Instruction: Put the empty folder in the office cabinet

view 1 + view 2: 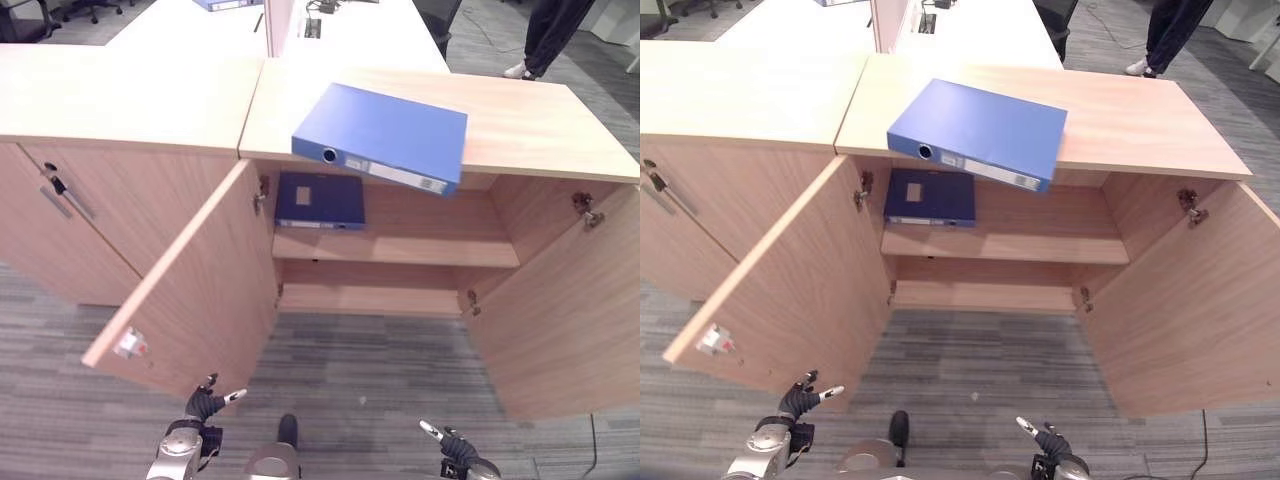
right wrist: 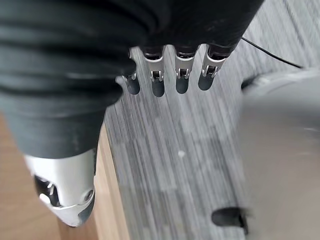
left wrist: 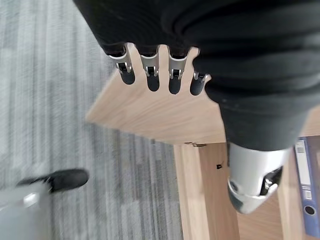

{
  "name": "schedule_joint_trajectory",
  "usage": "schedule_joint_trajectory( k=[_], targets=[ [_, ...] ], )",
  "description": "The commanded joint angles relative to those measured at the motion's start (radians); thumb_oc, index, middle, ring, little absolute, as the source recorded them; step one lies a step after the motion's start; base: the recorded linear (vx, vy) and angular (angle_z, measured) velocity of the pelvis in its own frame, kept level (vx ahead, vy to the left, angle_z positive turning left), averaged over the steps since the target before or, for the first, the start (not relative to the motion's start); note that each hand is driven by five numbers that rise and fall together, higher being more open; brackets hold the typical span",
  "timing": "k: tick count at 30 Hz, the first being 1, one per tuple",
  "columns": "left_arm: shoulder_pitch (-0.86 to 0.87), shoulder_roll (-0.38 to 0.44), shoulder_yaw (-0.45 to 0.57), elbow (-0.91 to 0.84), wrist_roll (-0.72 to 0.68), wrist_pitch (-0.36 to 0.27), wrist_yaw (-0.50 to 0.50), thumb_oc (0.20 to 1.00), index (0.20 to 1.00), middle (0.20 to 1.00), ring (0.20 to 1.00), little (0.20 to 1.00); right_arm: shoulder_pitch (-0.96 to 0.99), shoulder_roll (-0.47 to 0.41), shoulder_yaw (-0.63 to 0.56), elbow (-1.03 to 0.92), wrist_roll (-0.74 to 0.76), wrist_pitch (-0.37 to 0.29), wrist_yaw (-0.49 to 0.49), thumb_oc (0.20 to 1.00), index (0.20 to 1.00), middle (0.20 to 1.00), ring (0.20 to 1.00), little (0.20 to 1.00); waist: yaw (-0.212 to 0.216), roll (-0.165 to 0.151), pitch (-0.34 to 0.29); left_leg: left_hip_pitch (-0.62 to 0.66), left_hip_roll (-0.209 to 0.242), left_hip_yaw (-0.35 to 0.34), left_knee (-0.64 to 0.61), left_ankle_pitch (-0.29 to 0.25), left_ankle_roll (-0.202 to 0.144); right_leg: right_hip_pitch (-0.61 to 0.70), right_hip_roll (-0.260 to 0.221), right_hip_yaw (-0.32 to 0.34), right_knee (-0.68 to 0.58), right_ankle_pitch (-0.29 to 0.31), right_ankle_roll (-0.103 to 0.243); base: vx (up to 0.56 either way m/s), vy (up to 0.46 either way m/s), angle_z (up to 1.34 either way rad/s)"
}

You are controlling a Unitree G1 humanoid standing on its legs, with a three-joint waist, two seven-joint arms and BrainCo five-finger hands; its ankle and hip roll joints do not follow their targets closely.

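1. The blue folder (image 1: pixel 385 130) lies flat on the cabinet's top surface (image 1: pixel 530 125), its spine and label facing forward and its front edge jutting out a little over the open cupboard below. Nothing is touching it.
2. The cabinet (image 1: pixel 400 235) stands open beneath it, made of light wood, with a shelf (image 1: pixel 430 245) across the middle.
3. A second, darker blue folder (image 1: pixel 320 200) lies flat on that shelf, at the robot's left end of it.
4. The left door (image 1: pixel 190 290) swings out towards the robot, a small tag near its upper outer corner. The right door (image 1: pixel 570 310) is open as well, swung out on the other side.
5. A closed cabinet (image 1: pixel 70 220) of the same wood stands just beside the open one on the left, with a handle on its front.
6. The left robot hand (image 1: pixel 205 405) hangs low near the grey carpet (image 1: pixel 370 370), beside the bottom of the left door, well apart from the folder. Its fingers (image 3: pixel 152 75) are straight and spread, holding nothing.
7. The right robot hand (image 1: pixel 450 445) is low on the other side, near the foot of the right door. Its fingers (image 2: pixel 182 75) are straight too, with nothing in them.
8. Behind the cabinets is a white desk (image 1: pixel 370 35), and a person's legs (image 1: pixel 545 35) stand on the carpet at the far right.
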Motion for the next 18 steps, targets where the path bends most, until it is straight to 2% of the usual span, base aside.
schedule_joint_trajectory(
  k=[1, 2, 4, 5, 7, 10, 13, 14, 16, 18],
  targets=[
    [0.005, 0.001, 0.031, -0.065, 0.002, -0.023, 0.026, 1.000, 1.000, 1.000, 1.000, 1.000, -0.038, -0.083, 0.000, -0.039, -0.041, -0.010, -0.008, 1.000, 1.000, 1.000, 1.000, 1.000, 0.011, 0.055, 0.028, -0.051, 0.120, -0.051, 0.009, -0.041, -0.139, 0.031, 0.118, -0.088, -0.008, -0.288, 0.034, 0.12, 0.392, 0.17],
    [0.009, 0.003, 0.039, -0.055, 0.005, -0.024, 0.028, 1.000, 1.000, 1.000, 1.000, 1.000, -0.030, -0.078, -0.002, -0.044, -0.049, -0.013, -0.008, 1.000, 1.000, 1.000, 1.000, 1.000, 0.006, 0.063, 0.034, -0.019, 0.116, -0.037, 0.002, -0.065, -0.130, 0.000, 0.104, -0.130, 0.042, -0.270, 0.040, 0.14, 0.343, 0.03],
    [0.002, 0.004, 0.046, -0.038, 0.005, -0.023, 0.033, 1.000, 1.000, 1.000, 1.000, 1.000, -0.027, -0.076, -0.004, -0.049, -0.052, -0.011, -0.011, 1.000, 1.000, 1.000, 1.000, 1.000, -0.002, 0.057, 0.038, 0.004, 0.109, -0.026, 0.002, -0.086, -0.131, -0.017, 0.085, -0.184, -0.005, -0.269, 0.033, 0.15, 0.114, -0.05],
    [-0.002, 0.005, 0.050, -0.023, 0.003, -0.023, 0.036, 1.000, 1.000, 1.000, 1.000, 1.000, -0.026, -0.076, -0.009, -0.048, -0.053, -0.009, -0.013, 1.000, 1.000, 1.000, 1.000, 1.000, -0.005, 0.051, 0.040, 0.009, 0.106, -0.018, 0.002, -0.098, -0.140, -0.008, 0.075, -0.244, -0.110, -0.286, 0.030, 0.17, -0.047, -0.03],
    [-0.012, 0.000, 0.057, -0.007, -0.002, -0.027, 0.043, 1.000, 1.000, 1.000, 1.000, 1.000, -0.035, -0.080, -0.015, -0.042, -0.052, -0.007, -0.018, 1.000, 1.000, 1.000, 1.000, 1.000, -0.016, 0.046, 0.039, 0.021, 0.111, -0.009, 0.002, -0.116, -0.158, -0.034, 0.047, -0.299, -0.262, -0.265, 0.042, 0.18, -0.150, -0.03],
    [-0.026, -0.008, 0.058, 0.005, -0.002, -0.031, 0.057, 1.000, 1.000, 1.000, 1.000, 1.000, -0.044, -0.085, -0.021, -0.044, -0.047, -0.008, -0.023, 1.000, 1.000, 1.000, 1.000, 1.000, -0.035, 0.047, 0.045, 0.039, 0.125, -0.019, 0.002, -0.127, -0.178, -0.048, 0.039, -0.241, -0.349, -0.218, 0.061, 0.13, -0.141, 0.04],
    [-0.029, -0.009, 0.049, 0.003, 0.008, -0.037, 0.062, 1.000, 1.000, 1.000, 1.000, 1.000, -0.046, -0.087, -0.027, -0.045, -0.042, -0.009, -0.023, 1.000, 1.000, 1.000, 1.000, 1.000, -0.040, 0.044, 0.043, 0.052, 0.134, -0.021, 0.002, -0.131, -0.195, -0.041, 0.004, -0.192, -0.368, -0.159, 0.071, 0.09, -0.187, 0.30],
    [-0.029, -0.008, 0.047, -0.002, 0.010, -0.040, 0.063, 1.000, 1.000, 1.000, 1.000, 1.000, -0.040, -0.086, -0.030, -0.051, -0.038, -0.011, -0.025, 1.000, 1.000, 1.000, 1.000, 1.000, -0.044, 0.044, 0.033, 0.054, 0.145, -0.025, 0.003, -0.129, -0.209, -0.031, -0.014, -0.131, -0.353, -0.131, 0.071, 0.11, -0.281, 0.18],
    [-0.025, -0.008, 0.046, -0.005, 0.011, -0.041, 0.062, 1.000, 1.000, 1.000, 1.000, 1.000, -0.035, -0.085, -0.033, -0.049, -0.035, -0.011, -0.023, 1.000, 1.000, 1.000, 1.000, 1.000, -0.041, 0.043, 0.026, 0.054, 0.152, -0.022, 0.006, -0.131, -0.214, -0.016, -0.016, -0.103, -0.355, -0.135, 0.071, 0.07, -0.172, 0.16],
    [-0.016, -0.010, 0.047, -0.008, 0.012, -0.040, 0.062, 1.000, 1.000, 1.000, 1.000, 1.000, -0.027, -0.084, -0.037, -0.040, -0.032, -0.007, -0.017, 1.000, 1.000, 1.000, 1.000, 1.000, -0.043, 0.043, 0.012, 0.051, 0.163, -0.035, 0.012, -0.132, -0.224, 0.010, -0.007, -0.035, -0.357, -0.168, 0.071, 0.09, -0.203, -0.01]
  ],
)
